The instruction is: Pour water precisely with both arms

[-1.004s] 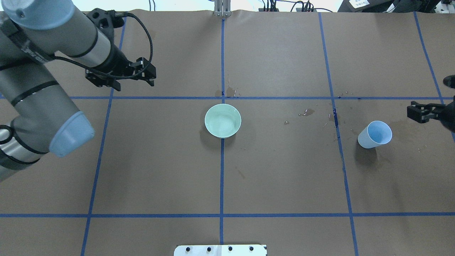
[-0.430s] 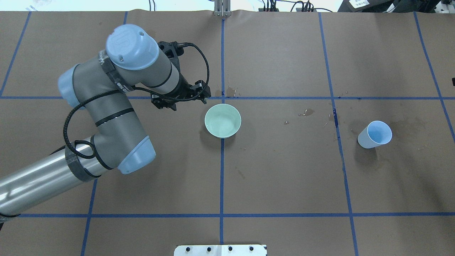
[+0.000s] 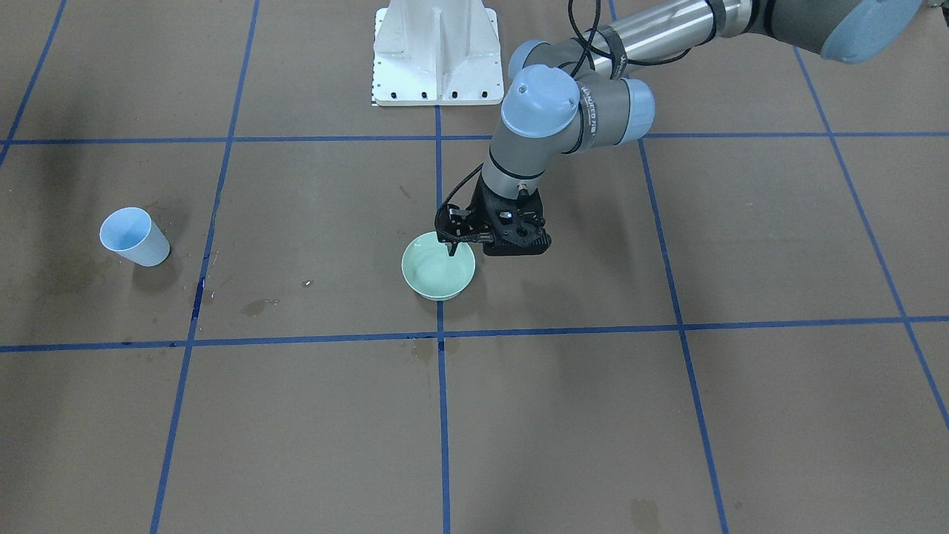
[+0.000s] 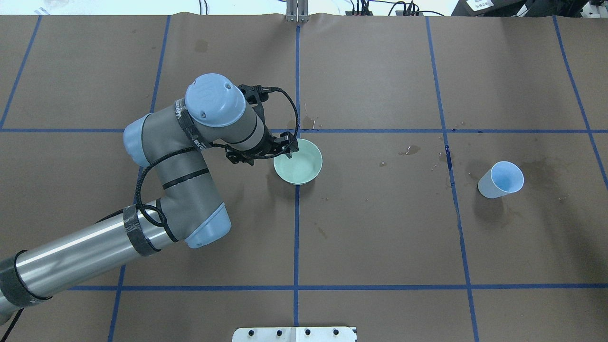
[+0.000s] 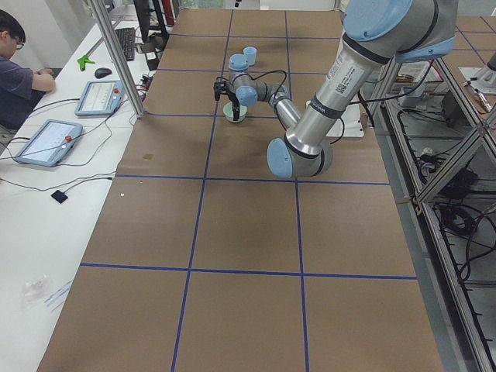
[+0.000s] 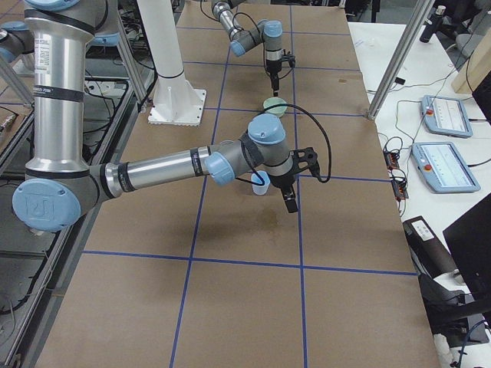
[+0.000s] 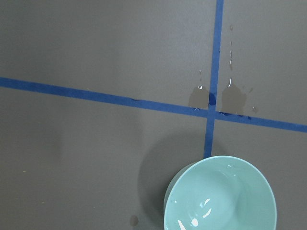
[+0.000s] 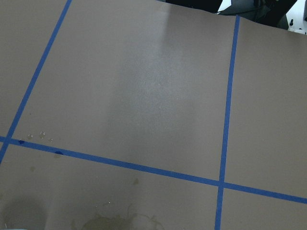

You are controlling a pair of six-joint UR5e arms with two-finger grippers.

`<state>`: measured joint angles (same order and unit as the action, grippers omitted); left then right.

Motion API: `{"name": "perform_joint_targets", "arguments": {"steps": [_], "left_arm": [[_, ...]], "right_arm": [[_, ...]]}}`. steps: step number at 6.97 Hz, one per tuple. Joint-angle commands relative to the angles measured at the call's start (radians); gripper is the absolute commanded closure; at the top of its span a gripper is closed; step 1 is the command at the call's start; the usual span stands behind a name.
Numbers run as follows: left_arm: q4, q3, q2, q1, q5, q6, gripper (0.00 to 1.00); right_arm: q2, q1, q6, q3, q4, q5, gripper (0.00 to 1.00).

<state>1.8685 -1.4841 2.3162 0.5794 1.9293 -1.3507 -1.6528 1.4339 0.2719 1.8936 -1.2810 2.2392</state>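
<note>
Left gripper [image 4: 269,156] straddles the bowl [image 4: 319,166] rim, centre frame.
Jaws apart; water [image 7: 201,213] glints inside bowl. Best to close squarely on the rim, lift level. Right gripper [image 6: 291,202]: state cannot be told.

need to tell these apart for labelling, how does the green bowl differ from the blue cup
Colour: the bowl is mint green, the cup pale blue.
Shape: the bowl is wide and low, the cup narrower, taller and tapered.
Place: the bowl sits on a blue tape line mid-table, the cup inside a square toward the robot's right.
Both stand upright, open side up.
</note>
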Motion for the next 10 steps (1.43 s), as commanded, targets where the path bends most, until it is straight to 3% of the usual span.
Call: {"name": "perform_joint_targets", "arguments": {"steps": [1,3,5,6,8,10], "left_arm": [[0.017,0.028,0.005,-0.007,-0.001,0.001,0.12],[0.017,0.085,0.046,-0.009,-0.001,-0.001,0.32],[0.018,0.120,0.071,-0.018,-0.003,-0.001,0.43],[0.018,0.128,0.069,-0.023,-0.003,-0.001,0.57],[0.018,0.127,0.068,-0.023,-0.003,0.001,1.00],[0.008,0.084,0.066,-0.012,0.006,-0.025,1.00]], "right_arm": [[0.048,0.052,-0.089,-0.016,-0.117,0.083,0.00],[0.056,0.057,-0.123,-0.030,-0.141,0.089,0.00],[0.054,0.060,-0.125,-0.031,-0.141,0.091,0.00],[0.054,0.059,-0.123,-0.031,-0.141,0.094,0.00],[0.054,0.060,-0.123,-0.031,-0.139,0.094,0.00],[0.054,0.065,-0.123,-0.031,-0.141,0.096,0.00]]}}
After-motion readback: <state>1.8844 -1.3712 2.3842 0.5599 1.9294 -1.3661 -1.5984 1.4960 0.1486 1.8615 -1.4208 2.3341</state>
